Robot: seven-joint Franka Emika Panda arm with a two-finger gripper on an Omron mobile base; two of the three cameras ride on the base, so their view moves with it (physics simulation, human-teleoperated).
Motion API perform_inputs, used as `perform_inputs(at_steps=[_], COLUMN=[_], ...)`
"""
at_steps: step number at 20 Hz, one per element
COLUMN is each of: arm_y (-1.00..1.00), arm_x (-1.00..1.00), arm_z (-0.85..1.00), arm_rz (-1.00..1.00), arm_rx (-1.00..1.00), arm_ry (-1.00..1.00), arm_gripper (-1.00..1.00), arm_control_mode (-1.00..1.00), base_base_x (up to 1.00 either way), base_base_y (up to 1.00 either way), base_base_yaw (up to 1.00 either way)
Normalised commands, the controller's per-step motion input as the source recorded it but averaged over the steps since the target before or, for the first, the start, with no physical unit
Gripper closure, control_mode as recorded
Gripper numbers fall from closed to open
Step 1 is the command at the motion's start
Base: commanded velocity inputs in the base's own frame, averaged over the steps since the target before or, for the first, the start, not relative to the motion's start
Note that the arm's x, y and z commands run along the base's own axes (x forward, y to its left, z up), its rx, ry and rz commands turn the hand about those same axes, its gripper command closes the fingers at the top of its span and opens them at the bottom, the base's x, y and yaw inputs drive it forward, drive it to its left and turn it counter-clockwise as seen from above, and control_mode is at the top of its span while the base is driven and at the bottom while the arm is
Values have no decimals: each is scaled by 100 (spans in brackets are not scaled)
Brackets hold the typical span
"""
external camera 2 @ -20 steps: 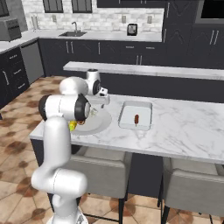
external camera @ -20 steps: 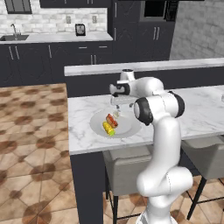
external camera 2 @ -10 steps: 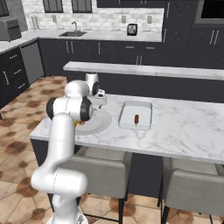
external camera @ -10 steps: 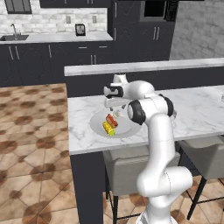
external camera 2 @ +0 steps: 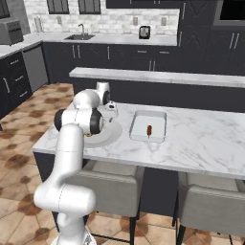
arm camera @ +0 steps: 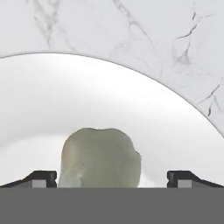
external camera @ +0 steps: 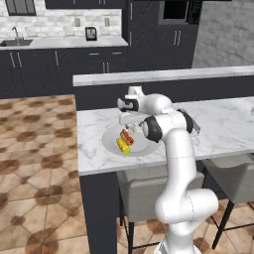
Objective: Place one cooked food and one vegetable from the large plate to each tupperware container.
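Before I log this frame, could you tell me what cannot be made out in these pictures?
- Second tupperware container: the arm hides it in the left base view.
- Pale green lump between the open gripper tips in the hand view: bottom cut off; its kind is unclear.
- Foods on the large plate: too small to show fine detail.
- Brown item in the tupperware container: too small to identify.

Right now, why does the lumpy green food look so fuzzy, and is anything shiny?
Hand view: the pale green food sits very near the camera, so its edges look soft. The plate has gentle shading, no glare. Left base view: flat, even light.
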Motion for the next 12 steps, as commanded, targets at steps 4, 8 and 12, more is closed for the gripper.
perform_inputs(at_steps=[4, 8, 12], arm_y=[0, 2, 9], arm_x=[-34, -26, 8], arm_z=[0, 0, 0], arm_rz=[-4, -5, 0], arm_rx=[0, 0, 0], arm_ry=[12, 11, 2], arm_gripper=[-100, -100, -100], arm_control_mode=[-100, -100, -100], base_base_x=[0, 0, 0], base_base_y=[0, 0, 0], base_base_yaw=[0, 0, 0])
